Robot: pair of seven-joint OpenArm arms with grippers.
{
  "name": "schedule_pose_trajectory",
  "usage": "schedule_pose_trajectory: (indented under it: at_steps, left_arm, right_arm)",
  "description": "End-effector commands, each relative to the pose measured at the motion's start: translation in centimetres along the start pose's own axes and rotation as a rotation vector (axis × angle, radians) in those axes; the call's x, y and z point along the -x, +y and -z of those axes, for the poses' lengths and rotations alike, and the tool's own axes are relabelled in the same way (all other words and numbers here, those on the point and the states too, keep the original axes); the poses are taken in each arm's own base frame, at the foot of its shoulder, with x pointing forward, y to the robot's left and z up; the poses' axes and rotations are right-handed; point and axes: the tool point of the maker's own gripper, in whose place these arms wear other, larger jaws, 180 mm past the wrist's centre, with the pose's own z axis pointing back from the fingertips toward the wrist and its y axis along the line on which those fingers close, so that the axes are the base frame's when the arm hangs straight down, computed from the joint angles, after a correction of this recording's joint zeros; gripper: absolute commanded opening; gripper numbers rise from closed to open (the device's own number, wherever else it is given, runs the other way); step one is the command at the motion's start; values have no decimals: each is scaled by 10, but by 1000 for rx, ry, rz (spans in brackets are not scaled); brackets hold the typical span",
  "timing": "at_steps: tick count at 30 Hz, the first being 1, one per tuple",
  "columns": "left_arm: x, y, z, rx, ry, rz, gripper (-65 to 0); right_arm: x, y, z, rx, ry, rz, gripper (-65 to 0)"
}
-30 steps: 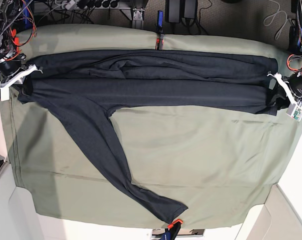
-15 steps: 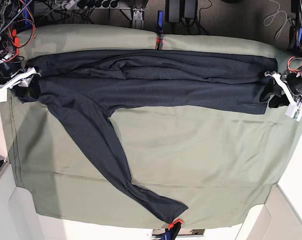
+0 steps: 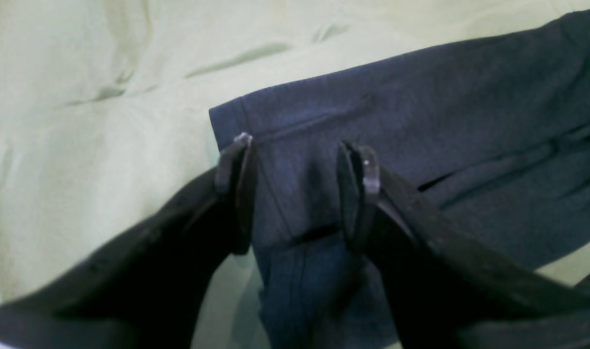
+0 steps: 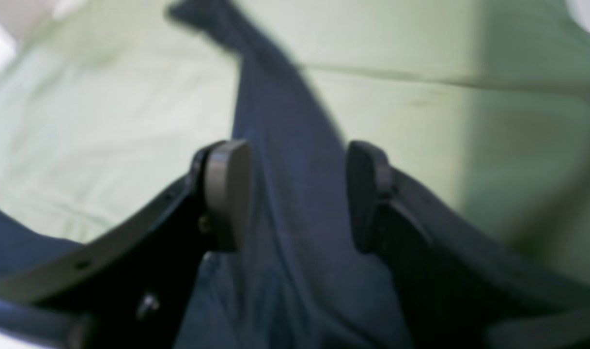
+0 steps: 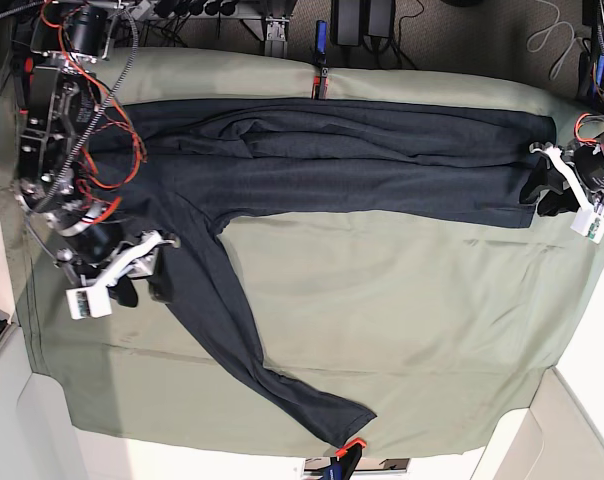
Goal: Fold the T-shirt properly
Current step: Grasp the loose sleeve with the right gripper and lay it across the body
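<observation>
The shirt (image 5: 322, 160) is lying flat along the far edge of the bench (image 5: 412, 330), one sleeve trailing toward the near edge. The left hand (image 3: 295, 194) is spread, straddling the hem at the right edge. The right hand (image 4: 295, 194) is spread over the sleeve near the left edge.

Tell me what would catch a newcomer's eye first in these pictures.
First, the large dark navy long-sleeved knit T-shirt, stretched in a long band across the far side of the olive-green cloth table cover, with one sleeve trailing diagonally to the near edge. Next, the right gripper over that sleeve near the shoulder, and the left gripper at the shirt's opposite end, both with fingers apart.
</observation>
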Motion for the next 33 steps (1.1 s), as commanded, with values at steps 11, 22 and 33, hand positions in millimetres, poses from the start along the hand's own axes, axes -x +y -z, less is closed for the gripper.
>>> schedule_pose_trajectory:
  at_steps: [11, 22, 33]
  left_arm:
    - [-19, 7, -6, -10, -47, 22, -354]
    - [-21, 6, -6, -3, -55, 12, -354]
    - [-19, -3, -1, 19, -77, -28, -354]
  right_arm:
    - [31, 34, 92, 10, 204, -127, -331]
    - [7, 66, 98, -19, 143, -119, -331]
    - [54, 40, 103, 98, 275, -224, -331]
